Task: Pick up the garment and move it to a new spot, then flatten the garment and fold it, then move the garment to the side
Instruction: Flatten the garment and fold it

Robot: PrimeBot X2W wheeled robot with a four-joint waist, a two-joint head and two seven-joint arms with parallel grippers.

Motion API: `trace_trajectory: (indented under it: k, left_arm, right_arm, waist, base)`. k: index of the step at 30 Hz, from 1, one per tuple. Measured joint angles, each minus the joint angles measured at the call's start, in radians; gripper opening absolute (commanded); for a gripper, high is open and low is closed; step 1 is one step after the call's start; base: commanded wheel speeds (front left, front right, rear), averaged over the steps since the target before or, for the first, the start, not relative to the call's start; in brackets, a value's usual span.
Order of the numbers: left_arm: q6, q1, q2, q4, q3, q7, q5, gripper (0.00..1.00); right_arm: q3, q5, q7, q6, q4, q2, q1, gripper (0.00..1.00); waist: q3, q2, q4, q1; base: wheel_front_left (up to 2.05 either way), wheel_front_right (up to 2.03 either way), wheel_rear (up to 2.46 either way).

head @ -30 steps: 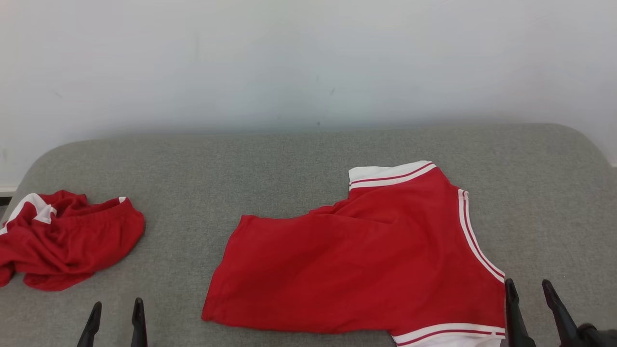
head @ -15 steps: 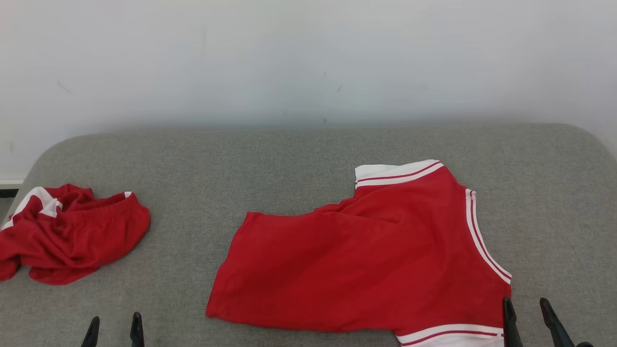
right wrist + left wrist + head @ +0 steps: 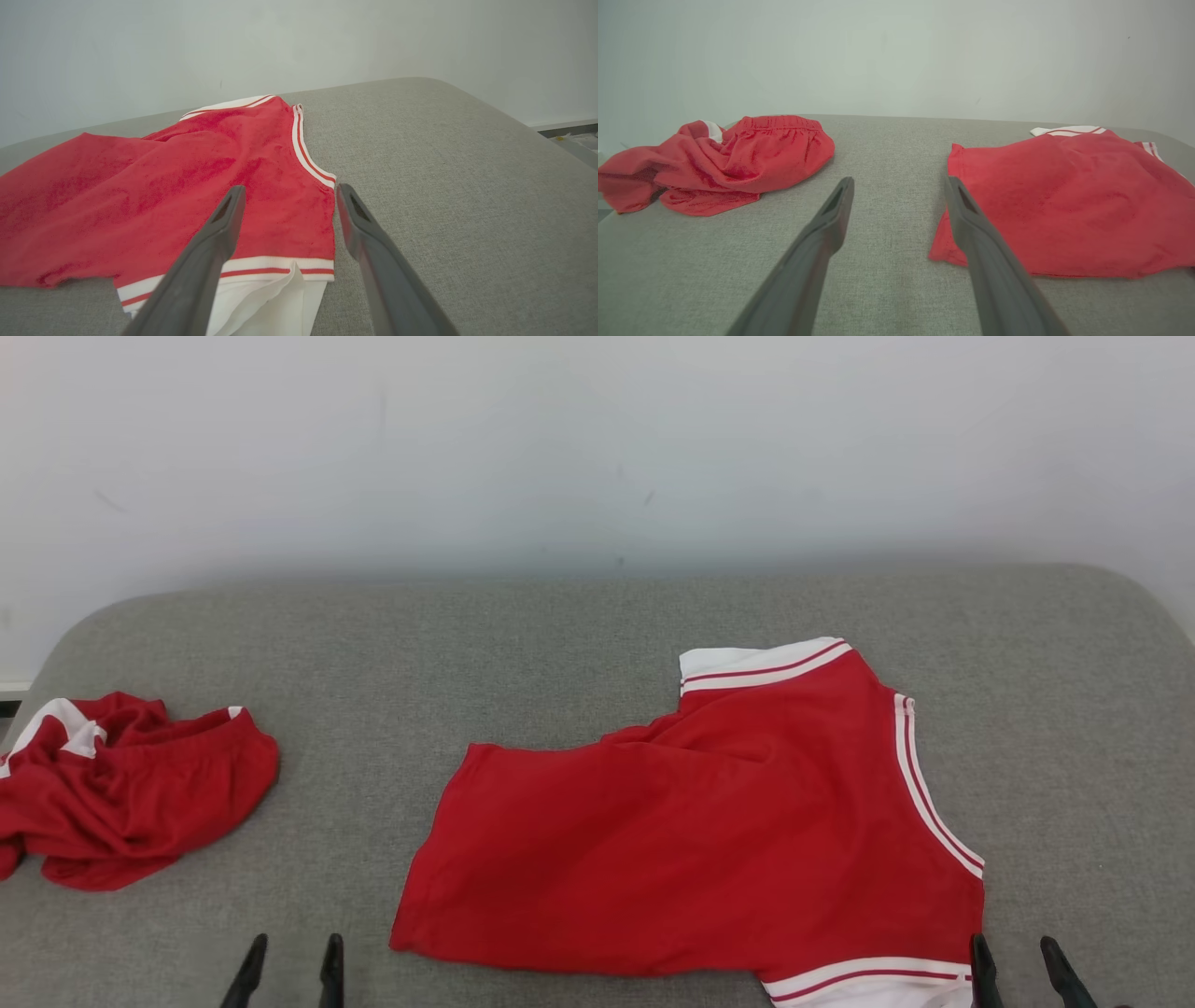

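Grey fabric-covered worktop point(image 3: 579, 644), pale wall behind. Sweep runs left to right.

Far left: a crumpled red bundle point(image 3: 131, 793) with a gathered waistband and a flash of white (shorts, by the look of it). It sits well apart from everything else and is not the piece being worked.

Next, the left pincer point(image 3: 295, 947) at the near edge. Fingers spread, nothing between them. It hangs over bare worktop just beside the hem corner, clear of the cloth.

Centre to right: the garment point(image 3: 709, 831), a red jersey T-shirt, lies spread on the worktop. Plain red face up, no lettering visible on this side. The white, striped far sleeve point(image 3: 756, 667) lies flat; the near sleeve point(image 3: 261, 298) is a little rucked. A shallow ridge runs from below the far sleeve toward the hem.

Near right corner: the right pincer point(image 3: 1013, 947), fingers likewise apart and empty. Its tips are by the near sleeve and the end of the striped neck trim point(image 3: 299, 144). Whether a tip grazes the cloth, I cannot tell.

Progress, as I read it: the shirt is laid out and largely flat, so placing looks done and flattening nearly so (the ridge and near sleeve want smoothing). No fold is made yet. Folding and the shift to the side are left.

Orientation: the long axis runs across the worktop. Hem points left, neck and shoulders right. One sleeve points away from the robot, the other toward it.
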Motion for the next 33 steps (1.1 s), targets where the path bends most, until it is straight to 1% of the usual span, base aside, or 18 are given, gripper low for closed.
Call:
trace_trajectory:
  k: [8,15,20,24,29,33]
  left_arm:
    - [-0.017,-0.063,0.016,0.131,-0.093,0.000,-0.010,1.00]
    - [-0.023,-0.133,0.029,0.271,-0.143,0.000,-0.052,1.00]
    - [-0.023,-0.170,0.031,0.326,-0.164,0.000,-0.063,1.00]
    - [-0.025,-0.198,0.041,0.358,-0.199,0.000,-0.073,1.00]
    - [-0.025,-0.249,0.061,0.410,-0.231,0.000,-0.108,1.00]
    - [-0.025,-0.287,0.063,0.453,-0.265,0.000,-0.124,1.00]
  right_arm:
    - [-0.006,-0.005,0.022,0.000,0.082,0.003,-0.004,1.00]
    - [0.015,-0.008,0.017,0.000,0.202,0.009,-0.075,1.00]
    - [0.043,-0.009,0.008,0.000,0.263,0.018,-0.119,1.00]
    - [0.054,-0.011,0.003,0.000,0.307,0.024,-0.144,1.00]
    - [0.075,-0.011,-0.005,0.000,0.346,0.028,-0.177,1.00]
    - [0.091,-0.008,-0.009,0.000,0.369,0.030,-0.202,1.00]
  waist:
    - [0.023,0.0000,-0.021,0.0000]
    - [0.048,0.0001,-0.044,0.0000]
    - [0.057,0.0001,-0.049,0.0000]
    - [0.064,0.0001,-0.049,0.0000]
    - [0.082,0.0001,-0.048,0.0000]
    - [0.099,0.0001,-0.052,0.0000]
  base:
    - [0.00,0.00,0.00]
    - [0.00,0.00,0.00]
    - [0.00,0.00,0.00]
    - [0.00,0.00,0.00]
    - [0.00,0.00,0.00]
    - [0.00,0.00,0.00]
